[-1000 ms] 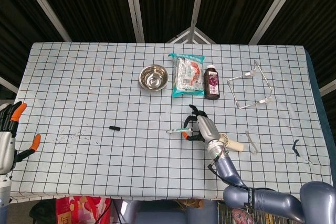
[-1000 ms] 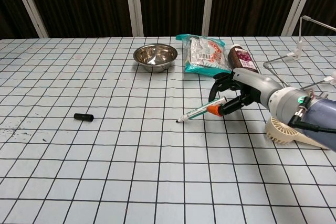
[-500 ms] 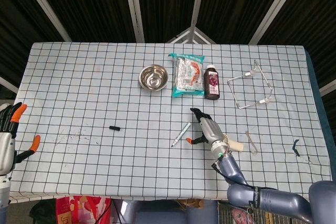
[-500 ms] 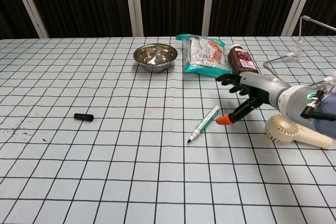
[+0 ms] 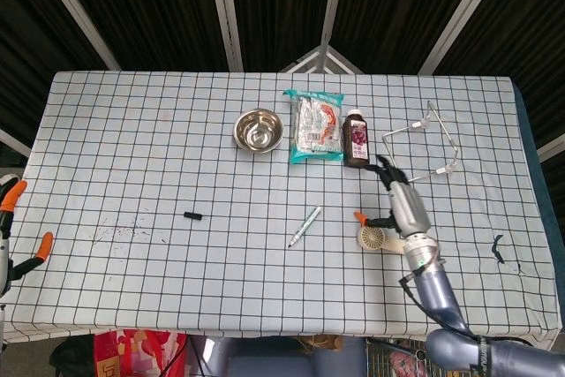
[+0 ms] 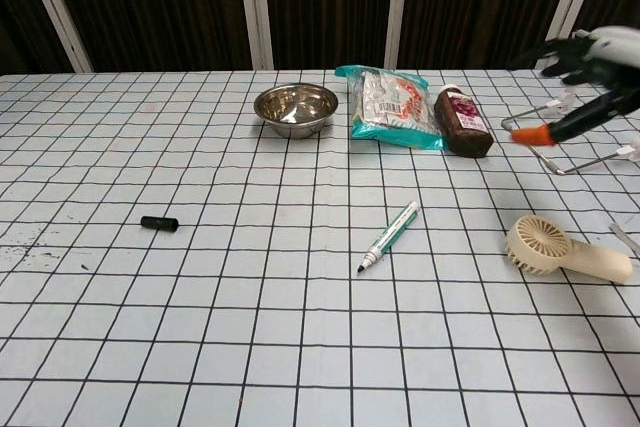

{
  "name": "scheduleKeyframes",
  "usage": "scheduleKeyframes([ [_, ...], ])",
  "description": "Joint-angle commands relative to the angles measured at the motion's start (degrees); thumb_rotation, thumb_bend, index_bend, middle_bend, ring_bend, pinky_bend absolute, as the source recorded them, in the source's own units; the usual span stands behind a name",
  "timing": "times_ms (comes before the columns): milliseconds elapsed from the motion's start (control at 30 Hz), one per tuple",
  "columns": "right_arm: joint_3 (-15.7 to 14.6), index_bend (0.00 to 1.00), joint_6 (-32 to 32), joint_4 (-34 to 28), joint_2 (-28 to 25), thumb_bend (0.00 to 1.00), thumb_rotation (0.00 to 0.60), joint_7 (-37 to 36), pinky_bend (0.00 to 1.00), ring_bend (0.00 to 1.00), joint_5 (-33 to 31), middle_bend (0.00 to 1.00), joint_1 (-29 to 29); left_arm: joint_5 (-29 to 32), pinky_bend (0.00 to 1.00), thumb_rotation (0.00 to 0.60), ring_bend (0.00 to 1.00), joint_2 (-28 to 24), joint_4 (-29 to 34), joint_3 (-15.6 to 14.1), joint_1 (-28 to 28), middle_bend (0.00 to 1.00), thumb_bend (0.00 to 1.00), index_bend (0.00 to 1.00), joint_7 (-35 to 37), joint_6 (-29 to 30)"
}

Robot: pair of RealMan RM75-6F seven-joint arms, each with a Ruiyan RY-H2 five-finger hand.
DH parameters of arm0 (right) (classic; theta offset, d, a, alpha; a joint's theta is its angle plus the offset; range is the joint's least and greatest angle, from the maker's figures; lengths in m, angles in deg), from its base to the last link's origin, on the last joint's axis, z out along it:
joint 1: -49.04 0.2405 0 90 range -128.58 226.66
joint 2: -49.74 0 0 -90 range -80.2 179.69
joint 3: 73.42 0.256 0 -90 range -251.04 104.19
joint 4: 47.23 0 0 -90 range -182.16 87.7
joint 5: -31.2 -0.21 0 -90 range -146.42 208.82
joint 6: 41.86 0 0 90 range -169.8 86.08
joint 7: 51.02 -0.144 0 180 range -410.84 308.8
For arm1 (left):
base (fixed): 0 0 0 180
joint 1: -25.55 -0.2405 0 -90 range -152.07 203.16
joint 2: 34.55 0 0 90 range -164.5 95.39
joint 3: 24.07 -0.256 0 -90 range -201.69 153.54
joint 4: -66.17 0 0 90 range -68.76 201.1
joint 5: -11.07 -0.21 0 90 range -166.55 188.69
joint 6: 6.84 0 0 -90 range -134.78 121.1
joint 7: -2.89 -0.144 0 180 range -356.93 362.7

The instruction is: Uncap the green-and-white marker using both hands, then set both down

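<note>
Two hands show, and neither holds anything; the right hand (image 5: pixel 402 203) hangs above the worktop (image 5: pixel 132 139) over the right half, fingers spread, its orange-tipped thumb (image 6: pixel 533 134) sticking out toward the middle; in the chest view it (image 6: pixel 590 57) sits high at the right edge, clear of everything below; the left hand (image 5: pixel 13 231) shows only at the far left edge of the head view, off the worktop's corner, with orange fingertips apart, and I cannot tell its full pose; the marker (image 5: pixel 305 226) lies uncapped near the middle of the worktop, green and white, resting at a slant with its dark tip (image 6: pixel 360 269) toward the robot; its cap (image 5: pixel 192 215), small and black, lies well apart to the left, on its side; the chest view (image 6: pixel 159 223) shows the cap as a short dark cylinder; the chest view also shows a small cream fan (image 6: pixel 560 250) lying on the worktop, which the head view partly hides under the right hand.
</note>
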Motion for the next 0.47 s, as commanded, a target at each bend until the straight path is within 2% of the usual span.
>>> scheduleKeyframes([
  [33,-2.54,0.29,-9.99,1.52,-7.1,0.25,0.6,-0.62,0.02,0.12,8.21,0.03,-7.31,0.83,0.0,0.6,0.0,0.26,-1.45,-0.72,-0.72,0.03,0.49,0.1,1.65,-0.71],
  [200,-5.16,0.29,-13.67,5.52,-12.58,0.26,0.6,0.12,0.02,0.12,10.63,0.04,-12.2,0.7,0.0,0.6,0.0,0.86,-3.34,-1.03,-1.42,0.04,0.49,0.1,4.46,-0.61],
  [467,-7.79,0.29,-15.05,10.43,-17.35,0.26,0.6,-4.76,0.02,0.12,14.16,0.03,-17.28,0.41,0.0,0.6,0.0,-0.34,-2.95,-0.51,-2.01,0.04,0.49,0.11,5.31,0.1],
])
